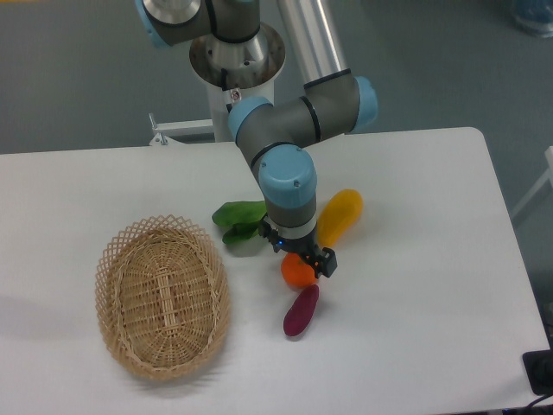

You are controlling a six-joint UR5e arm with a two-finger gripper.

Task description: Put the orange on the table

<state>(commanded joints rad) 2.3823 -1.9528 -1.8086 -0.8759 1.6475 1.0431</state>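
The gripper is hemmed in closely: the orange sits right under it, a purple vegetable just in front, a yellow fruit beside it, green leaves on the other side. Beyond the leaves stands a wicker basket. Bare table lies past the yellow fruit.
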